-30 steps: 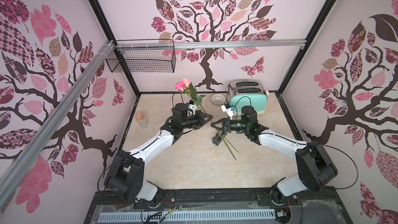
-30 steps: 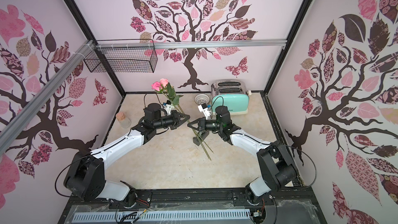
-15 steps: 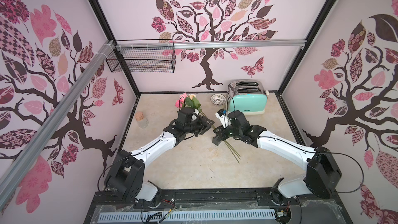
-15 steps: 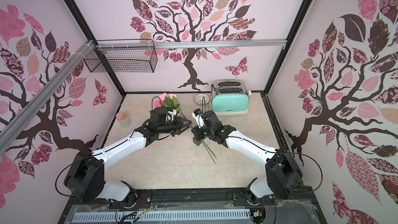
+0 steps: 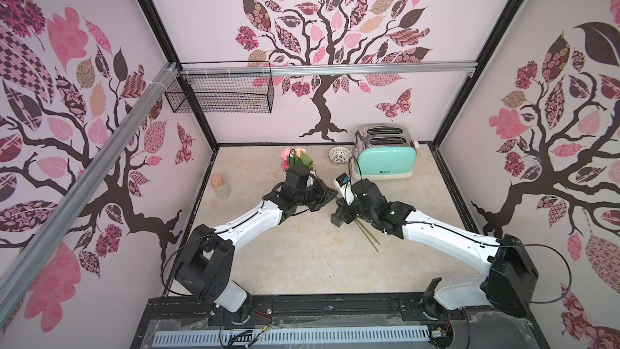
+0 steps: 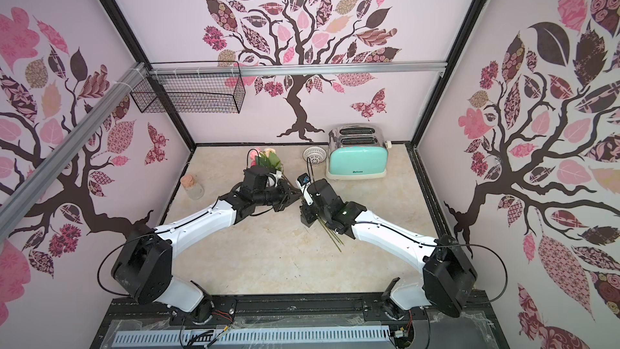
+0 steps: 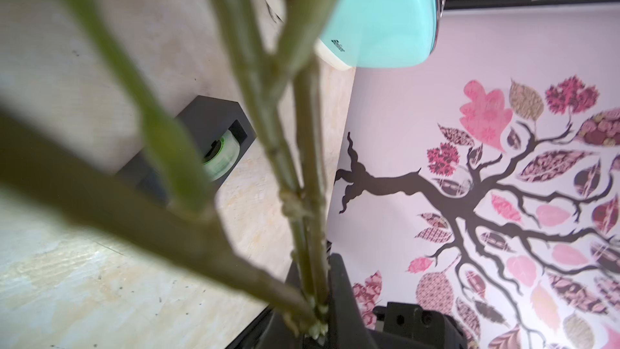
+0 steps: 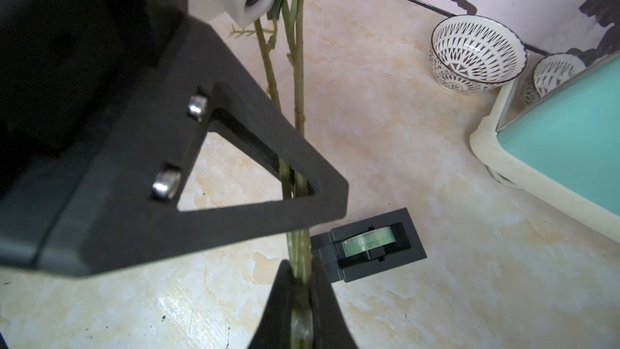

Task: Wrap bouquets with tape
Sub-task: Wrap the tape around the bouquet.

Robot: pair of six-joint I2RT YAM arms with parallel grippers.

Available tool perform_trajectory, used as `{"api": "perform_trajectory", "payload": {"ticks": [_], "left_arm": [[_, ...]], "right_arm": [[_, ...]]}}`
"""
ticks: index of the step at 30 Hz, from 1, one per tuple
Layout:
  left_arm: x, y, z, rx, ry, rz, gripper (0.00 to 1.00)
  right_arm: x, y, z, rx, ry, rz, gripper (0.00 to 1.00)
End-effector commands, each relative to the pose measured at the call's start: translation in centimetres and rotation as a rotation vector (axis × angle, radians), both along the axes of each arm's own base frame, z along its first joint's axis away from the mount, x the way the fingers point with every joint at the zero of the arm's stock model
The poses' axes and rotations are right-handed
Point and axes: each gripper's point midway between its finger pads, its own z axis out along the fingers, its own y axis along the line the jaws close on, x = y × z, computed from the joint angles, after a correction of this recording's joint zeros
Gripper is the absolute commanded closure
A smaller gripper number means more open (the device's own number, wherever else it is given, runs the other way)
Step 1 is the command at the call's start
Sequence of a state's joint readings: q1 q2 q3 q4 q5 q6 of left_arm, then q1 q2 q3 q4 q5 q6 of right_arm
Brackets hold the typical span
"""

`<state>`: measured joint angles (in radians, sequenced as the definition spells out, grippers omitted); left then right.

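1. Left pincer (image 7: 315, 325) is clamped on the rose bouquet (image 5: 297, 160) stems, mid-frame in both top views.
2. Right pincer (image 8: 302, 292) grips the same stems.
3. Tape dispenser (image 8: 369, 246) sits on the surface (image 5: 302, 263) close by.

Brand word (image 5: 384, 171) in small dark letters, printed low on the mint-green front of the toaster (image 5: 385, 159), near the far edge of the surface toward its right corner. Opens with a capital B; remaining letters too small to read with certainty in both top views. Also visible in the left wrist view, turned sideways near the toaster's lower corner and blurred. Blue patch (image 6: 303, 178) on the white wrist camera of the right arm: any marking there too small to read.
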<state>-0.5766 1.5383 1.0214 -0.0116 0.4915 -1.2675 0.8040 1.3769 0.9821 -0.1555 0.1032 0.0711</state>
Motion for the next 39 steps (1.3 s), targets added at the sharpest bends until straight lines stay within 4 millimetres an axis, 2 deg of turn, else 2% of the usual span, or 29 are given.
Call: {"api": "perform_trajectory", "payload": {"ticks": [1, 2, 4, 6, 8, 12, 15, 19, 24, 26, 33, 39], "left_arm": [[1.1, 0.0, 0.8, -0.014, -0.035, 0.026, 1.0], [1.2, 0.1, 0.9, -0.015, -0.04, 0.028, 1.0], [1.3, 0.4, 1.2, -0.024, -0.066, 0.028, 1.0], [1.4, 0.9, 1.4, -0.022, -0.093, 0.027, 1.0], [1.5, 1.3, 1.8, -0.02, -0.12, 0.025, 1.0], [1.5, 1.7, 2.7, -0.045, -0.167, 0.017, 1.0], [1.5, 1.7, 3.1, -0.052, -0.184, 0.008, 1.0], [1.4, 1.7, 3.2, -0.058, -0.19, 0.001, 1.0], [1.1, 1.5, 3.7, -0.074, -0.204, -0.014, 1.0], [1.1, 1.3, 4.7, -0.099, -0.244, -0.022, 1.0], [0.9, 1.1, 5.2, -0.124, -0.277, -0.051, 1.0], [0.9, 0.8, 5.5, -0.135, -0.297, -0.065, 1.0]], "right_arm": [[-0.2, 0.1, 2.8, 0.064, -0.06, -0.006, 0.84], [-0.3, 0.1, 3.0, 0.076, -0.055, -0.005, 0.7], [-0.4, 0.3, 3.5, 0.131, -0.011, 0.002, 0.59], [-0.1, 0.0, 4.0, 0.234, 0.063, 0.002, 0.53], [0.3, -0.6, 4.7, 0.359, 0.144, -0.002, 0.52], [0.4, -0.9, 6.0, 0.528, 0.237, 0.031, 0.52], [0.0, -0.1, 6.1, 0.58, 0.307, 0.073, 0.58], [0.1, 0.7, 5.0, 0.597, 0.381, 0.077, 0.65], [0.3, 1.0, 4.3, 0.606, 0.415, 0.074, 0.66], [0.4, 1.1, 4.2, 0.608, 0.42, 0.07, 0.66], [0.8, 0.8, 4.9, 0.635, 0.406, 0.066, 0.64], [-0.2, 1.7, 5.8, 0.75, 0.501, 0.166, 0.76]]}}
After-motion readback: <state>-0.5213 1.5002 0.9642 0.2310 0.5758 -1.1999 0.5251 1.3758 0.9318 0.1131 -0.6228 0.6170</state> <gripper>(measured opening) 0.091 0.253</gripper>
